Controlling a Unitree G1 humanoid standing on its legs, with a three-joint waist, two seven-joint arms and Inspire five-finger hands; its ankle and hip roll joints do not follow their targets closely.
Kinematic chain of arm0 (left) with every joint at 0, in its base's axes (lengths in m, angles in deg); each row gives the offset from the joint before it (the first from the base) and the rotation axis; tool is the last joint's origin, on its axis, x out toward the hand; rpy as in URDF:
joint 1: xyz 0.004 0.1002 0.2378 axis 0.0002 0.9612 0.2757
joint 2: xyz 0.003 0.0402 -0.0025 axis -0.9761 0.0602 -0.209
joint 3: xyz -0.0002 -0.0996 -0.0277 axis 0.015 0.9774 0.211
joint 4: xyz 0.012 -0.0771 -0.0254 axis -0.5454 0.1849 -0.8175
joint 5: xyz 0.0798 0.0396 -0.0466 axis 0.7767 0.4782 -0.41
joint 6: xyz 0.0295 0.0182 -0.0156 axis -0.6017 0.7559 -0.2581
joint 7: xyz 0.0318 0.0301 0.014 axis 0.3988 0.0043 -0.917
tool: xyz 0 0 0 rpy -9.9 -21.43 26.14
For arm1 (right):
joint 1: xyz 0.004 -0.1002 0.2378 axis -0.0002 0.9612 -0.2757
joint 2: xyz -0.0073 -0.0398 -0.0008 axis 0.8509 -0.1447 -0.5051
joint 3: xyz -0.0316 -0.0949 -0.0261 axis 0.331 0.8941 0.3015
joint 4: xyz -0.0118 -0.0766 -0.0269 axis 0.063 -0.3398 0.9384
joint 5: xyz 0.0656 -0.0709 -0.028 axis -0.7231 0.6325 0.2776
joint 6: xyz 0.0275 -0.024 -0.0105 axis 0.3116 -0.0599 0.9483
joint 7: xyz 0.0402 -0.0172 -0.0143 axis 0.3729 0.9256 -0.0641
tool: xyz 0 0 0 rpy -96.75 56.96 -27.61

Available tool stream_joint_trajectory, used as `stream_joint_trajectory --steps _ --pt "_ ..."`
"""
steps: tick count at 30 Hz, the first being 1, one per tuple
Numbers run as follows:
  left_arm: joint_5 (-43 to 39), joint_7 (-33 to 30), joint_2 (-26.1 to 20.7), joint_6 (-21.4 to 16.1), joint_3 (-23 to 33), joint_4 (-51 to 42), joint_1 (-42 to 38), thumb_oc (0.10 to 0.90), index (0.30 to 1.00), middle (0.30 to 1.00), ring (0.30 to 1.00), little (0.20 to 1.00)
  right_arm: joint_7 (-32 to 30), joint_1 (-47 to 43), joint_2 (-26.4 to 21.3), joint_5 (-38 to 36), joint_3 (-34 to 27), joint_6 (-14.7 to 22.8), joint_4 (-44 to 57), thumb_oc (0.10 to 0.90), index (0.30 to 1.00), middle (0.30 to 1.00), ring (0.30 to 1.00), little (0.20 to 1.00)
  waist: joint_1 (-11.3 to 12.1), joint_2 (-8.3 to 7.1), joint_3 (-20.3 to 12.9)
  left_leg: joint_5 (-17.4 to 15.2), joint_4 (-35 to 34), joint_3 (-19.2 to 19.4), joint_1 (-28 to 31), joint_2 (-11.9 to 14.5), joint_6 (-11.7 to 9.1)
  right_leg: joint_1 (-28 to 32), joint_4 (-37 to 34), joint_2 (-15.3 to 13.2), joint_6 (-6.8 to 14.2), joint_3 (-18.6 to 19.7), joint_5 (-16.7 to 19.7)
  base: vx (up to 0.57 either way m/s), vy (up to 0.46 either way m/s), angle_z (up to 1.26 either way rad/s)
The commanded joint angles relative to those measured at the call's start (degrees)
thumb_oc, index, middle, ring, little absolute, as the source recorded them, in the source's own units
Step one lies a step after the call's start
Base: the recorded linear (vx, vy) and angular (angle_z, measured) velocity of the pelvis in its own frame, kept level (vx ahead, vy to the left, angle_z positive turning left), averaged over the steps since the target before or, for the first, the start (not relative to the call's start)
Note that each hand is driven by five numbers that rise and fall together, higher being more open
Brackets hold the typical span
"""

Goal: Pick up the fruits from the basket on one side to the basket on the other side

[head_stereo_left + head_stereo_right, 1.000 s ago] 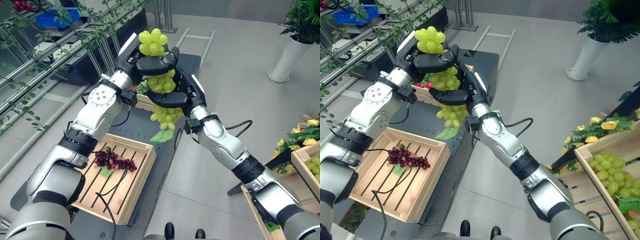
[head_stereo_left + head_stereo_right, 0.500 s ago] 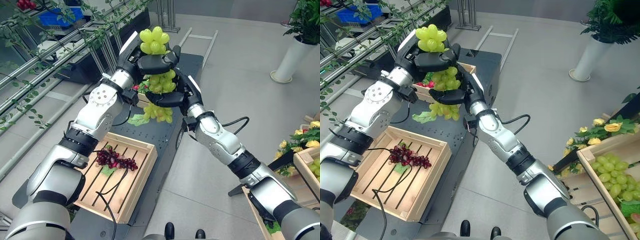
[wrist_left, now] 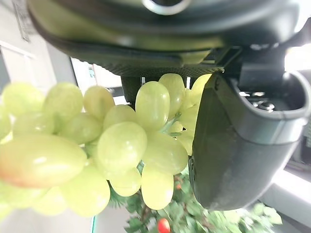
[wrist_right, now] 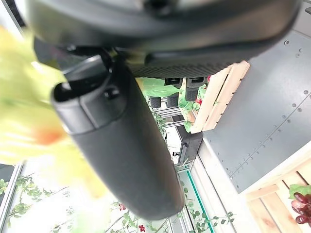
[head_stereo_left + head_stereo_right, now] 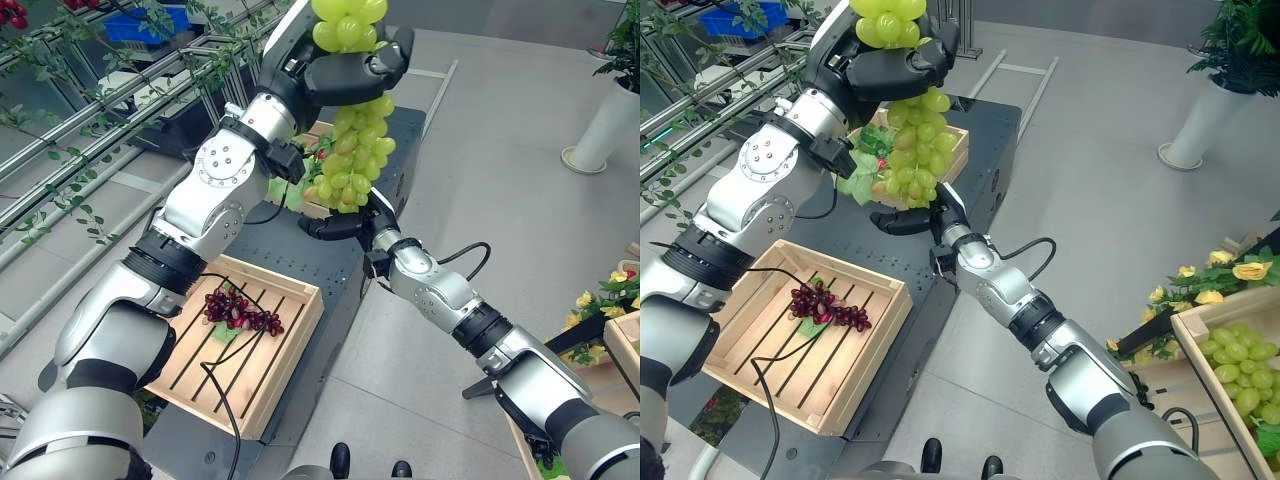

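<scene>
Now the left hand [image 5: 345, 72] is gripping the top of a bunch of green grapes [image 5: 358, 150], its fingers curled around the upper berries, and the bunch is hanging down high above the dark platform [image 5: 300, 260]. The right hand [image 5: 340, 224] is waiting just under the lower end of the bunch with straight, relaxed fingers and is holding nothing, as if it is supporting or ready to catch. I judge that the carrying step is going on: the grapes are lifted and are not yet in a basket. A near wooden crate [image 5: 285, 345] on the platform is already holding a bunch of dark red grapes [image 5: 240, 310], so the second crate behind the hands seems to be the goal; the next move is asking for lowering the green bunch over this crate and opening the fingers slowly, since the loose berries can fall off. A second wooden crate [image 5: 952, 150] with leaves is standing behind the hands. Around the platform a grey tiled floor [image 5: 480, 200] is spreading, with vines on metal rails [image 5: 90, 110] at one side and a white plant pot [image 5: 600, 125] at the other.
</scene>
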Motion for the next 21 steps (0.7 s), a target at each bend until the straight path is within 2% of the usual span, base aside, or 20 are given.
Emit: stream_joint_trajectory --steps 1,4,7,12,15,16,17,21 --pt "-0.39 -1.17 2.94 -4.55 2.73 5.44 -6.21 0.4 0.3 0.3 0.3 0.3 -0.59 -6.02 4.45 0.19 -3.72 15.67 3.37 0.4 0.3 0.3 0.3 0.3 1.32 -1.42 -13.34 -3.27 0.02 -1.65 -1.01 -1.32 -2.27 -2.06 0.09 -0.96 -0.89 -0.26 1.77 0.0 0.0 0.0" --pt "-0.68 -0.2 2.45 -4.14 3.24 6.51 -4.91 0.4 0.3 0.3 0.3 0.3 -5.17 -6.16 4.43 4.2 -5.85 20.04 6.46 0.4 0.3 0.3 0.3 0.3 1.36 -1.28 -13.3 -3.25 0.02 -1.82 -0.89 -1.37 -2.13 -1.97 0.09 -0.96 -0.83 -0.16 1.81 0.0 0.0 0.0" --pt "-0.34 0.46 1.7 -3.7 4.38 6.85 -3.41 0.4 0.3 0.3 0.3 0.3 -8.08 -5.1 4.01 7.07 -7.69 22.6 9.4 0.4 0.3 0.3 0.3 0.3 1.18 -1.08 -13.32 -3.3 0.02 -1.72 -0.8 -1.35 -2.08 -2.02 0.09 -0.95 -0.71 0.04 1.9 0.0 0.0 0.0" --pt "0.62 1.8 0.35 -3.11 5.99 8.62 -1.72 0.4 0.3 0.3 0.3 0.3 -8.06 -3.41 2.82 7.28 -10.18 24.53 12.52 0.4 0.3 0.3 0.3 0.3 0.96 -0.89 -13.34 -3.34 0.02 -1.46 -0.69 -1.28 -2.04 -1.94 0.09 -0.98 -0.61 0.22 1.86 0.0 0.0 0.0" --pt "1.07 1.97 -0.13 -3.37 6.63 10.26 -0.96 0.4 0.3 0.3 0.3 0.3 -7.81 -2.48 2.34 7.55 -10.91 24.12 13.75 0.4 0.3 0.3 0.3 0.3 0.68 -0.83 -13.31 -3.41 0.02 -1.18 -0.57 -1.19 -2.08 -1.95 0.09 -0.99 -0.54 0.33 1.84 0.0 0.0 0.0" --pt "1.18 1.97 -0.27 -3.55 6.68 10.57 -0.83 0.4 0.3 0.3 0.3 0.3 -7.74 -2.33 2.22 7.59 -11.0 23.96 13.91 0.739 0.808 0.808 0.808 0.808 0.61 -0.8 -13.29 -3.42 0.02 -1.11 -0.56 -1.17 -2.09 -1.96 0.09 -0.99 -0.53 0.34 1.83 0.0 0.0 0.0" --pt "1.6 1.78 -0.56 -3.86 6.71 11.18 -0.64 0.4 0.3 0.3 0.3 0.3 -7.37 -1.95 1.98 7.85 -11.12 23.73 14.29 0.8 0.9 0.9 0.9 0.9 0.47 -0.78 -13.25 -3.43 0.02 -0.96 -0.55 -1.14 -2.08 -1.99 0.09 -0.97 -0.52 0.43 1.86 0.0 0.0 0.0" --pt "1.39 1.44 -1.12 -4.63 6.95 12.45 -0.15 0.4 0.3 0.3 0.3 0.3 -6.58 -1.2 1.52 8.48 -11.2 22.86 14.61 0.8 0.9 0.9 0.9 0.9 0.22 -0.7 -13.15 -3.37 0.02 -0.74 -0.53 -1.06 -2.13 -2.02 0.09 -0.92 -0.56 0.62 1.86 0.0 0.0 0.0"
